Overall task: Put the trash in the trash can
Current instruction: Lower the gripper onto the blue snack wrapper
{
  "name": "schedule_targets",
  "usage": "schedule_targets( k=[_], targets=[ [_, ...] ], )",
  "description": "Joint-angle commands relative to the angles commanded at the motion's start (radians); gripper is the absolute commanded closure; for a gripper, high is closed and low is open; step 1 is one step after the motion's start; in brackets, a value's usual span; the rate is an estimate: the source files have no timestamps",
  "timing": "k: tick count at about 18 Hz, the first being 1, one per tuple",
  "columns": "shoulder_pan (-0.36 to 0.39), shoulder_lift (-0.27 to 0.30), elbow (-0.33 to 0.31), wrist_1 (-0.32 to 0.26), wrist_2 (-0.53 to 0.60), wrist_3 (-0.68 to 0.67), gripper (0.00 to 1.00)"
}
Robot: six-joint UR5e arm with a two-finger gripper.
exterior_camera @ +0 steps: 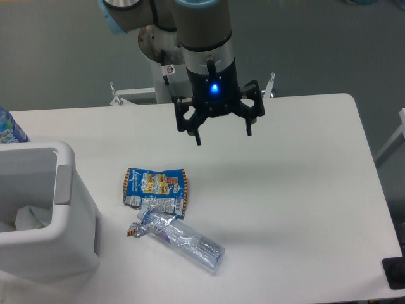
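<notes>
Far left, a labelled bottle (pixel 9 128) pokes in at the frame edge, mostly cut off; blue-and-white label, lettering too small to read. Just below it, the trash can (pixel 69 209), white and boxy with thick rounded walls and a grey side panel, is also cropped by the left edge. Something pale and crumpled (pixel 28 217) lies inside, possibly paper, hard to say from here.

Moving right along the white bench (pixel 304 190), here is the trash, still out of the can. The blue foil wrapper (pixel 156 189) lies flat and crumpled just right of the can, bright yellow and red print on it, but the brand is not legible. Touching its lower edge, the crushed clear bottle (pixel 183 239) lies on its side, angled down to the right, pale cap end toward the wrapper; a small scrap of coloured print sits by that cap, unclear whether it belongs to the wrapper.

Up and right, the pincer (pixel 223 134) hangs above the bench, fingers spread wide with nothing between them, a blue light glowing on its body. It is well apart from both pieces of trash. The arm's upper part runs out of the top of frame.

At the bottom right corner, a dark object (pixel 393 273) is clipped by the edge.
</notes>
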Motion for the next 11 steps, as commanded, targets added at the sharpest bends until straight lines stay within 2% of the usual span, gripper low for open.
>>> schedule_targets(
  k=[2, 8, 11],
  targets=[
    [0.0, 0.0, -0.009, 0.0, 0.0, -0.006, 0.0],
    [-0.006, 0.003, -0.096, 0.0, -0.018, -0.003, 0.0],
    [-0.008, -0.002, -0.199, 0.023, -0.015, -0.006, 0.0]
  ],
)
